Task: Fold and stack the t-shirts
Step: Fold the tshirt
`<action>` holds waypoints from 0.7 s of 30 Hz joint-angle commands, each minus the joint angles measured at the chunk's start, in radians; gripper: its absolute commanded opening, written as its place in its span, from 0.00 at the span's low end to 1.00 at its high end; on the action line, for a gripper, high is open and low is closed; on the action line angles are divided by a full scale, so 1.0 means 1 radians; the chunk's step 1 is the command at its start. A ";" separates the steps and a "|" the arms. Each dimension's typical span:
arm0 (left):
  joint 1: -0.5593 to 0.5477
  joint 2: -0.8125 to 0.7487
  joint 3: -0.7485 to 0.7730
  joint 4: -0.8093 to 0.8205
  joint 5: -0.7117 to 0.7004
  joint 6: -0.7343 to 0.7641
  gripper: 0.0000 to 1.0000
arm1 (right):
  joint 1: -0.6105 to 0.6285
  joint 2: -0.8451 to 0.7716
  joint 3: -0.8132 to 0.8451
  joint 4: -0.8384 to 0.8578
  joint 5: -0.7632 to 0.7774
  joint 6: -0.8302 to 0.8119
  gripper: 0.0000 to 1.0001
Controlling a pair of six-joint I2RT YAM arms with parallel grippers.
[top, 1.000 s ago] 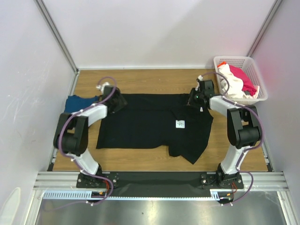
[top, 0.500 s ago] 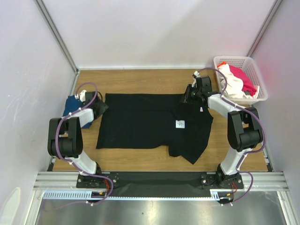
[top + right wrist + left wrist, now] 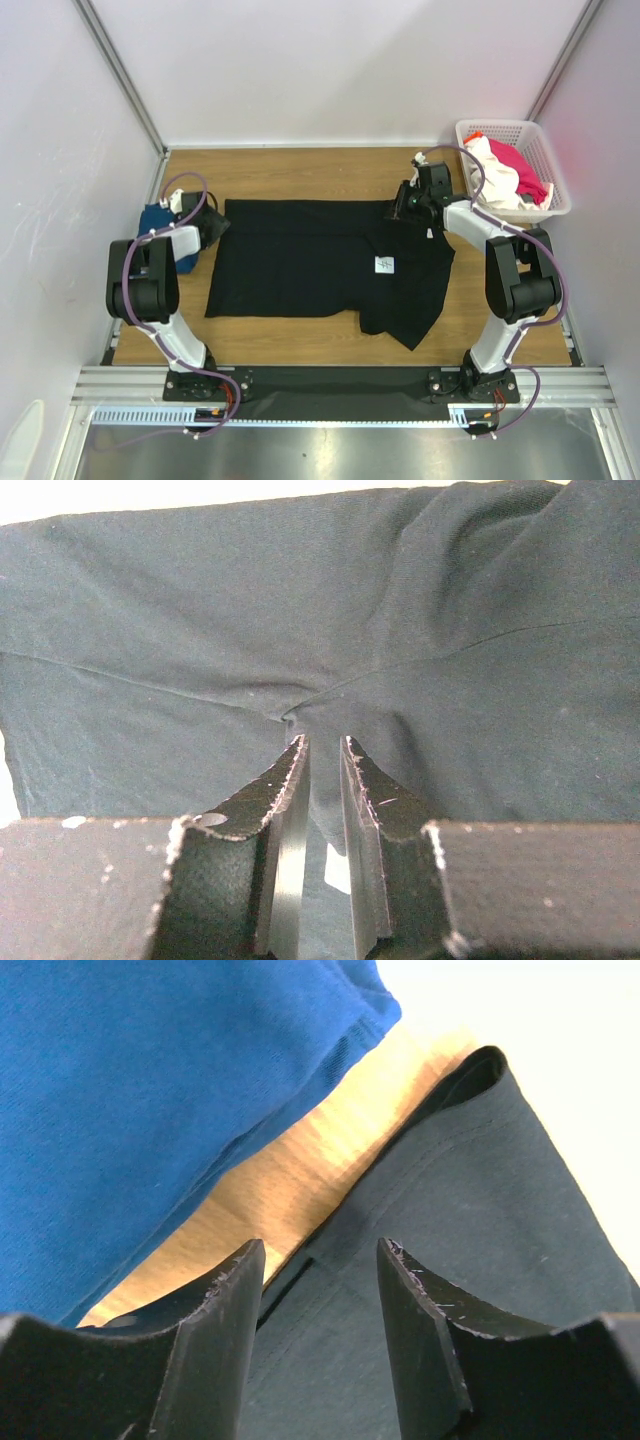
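Black cloth covers the middle of the wooden bench: the black t-shirt lies spread flat with its white tag facing up. Its near right part juts in an uneven flap toward the near edge, so it looks only partly squared for folding. The right end effector sits at the shirt's far right corner with its jaws almost together, empty above a small pucker of the black cloth from which creases radiate. It seems about to grasp this corner. The left end effector hovers at the far left corner with its jaws about half apart and nothing between them, the tips over the shirt's hem just beside a strip of bare wood. It appears lined up to take that corner, so that both far corners can be carried over together. Just left of it lies the dark blue t-shirt in a compact bundle, probably set there as the base of the stack. At the far right, the white lattice basket holds a white shirt and a pink-red shirt, not yet folded.
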 commanded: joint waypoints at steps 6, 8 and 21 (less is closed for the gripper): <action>0.012 0.030 0.065 0.017 0.025 -0.002 0.48 | -0.004 -0.032 -0.013 -0.007 0.020 -0.006 0.23; 0.014 0.030 0.063 0.018 0.023 -0.002 0.45 | -0.002 -0.033 -0.015 -0.006 0.023 -0.006 0.24; 0.014 0.024 0.062 0.002 0.009 -0.009 0.00 | -0.007 -0.053 -0.033 -0.012 0.036 -0.005 0.23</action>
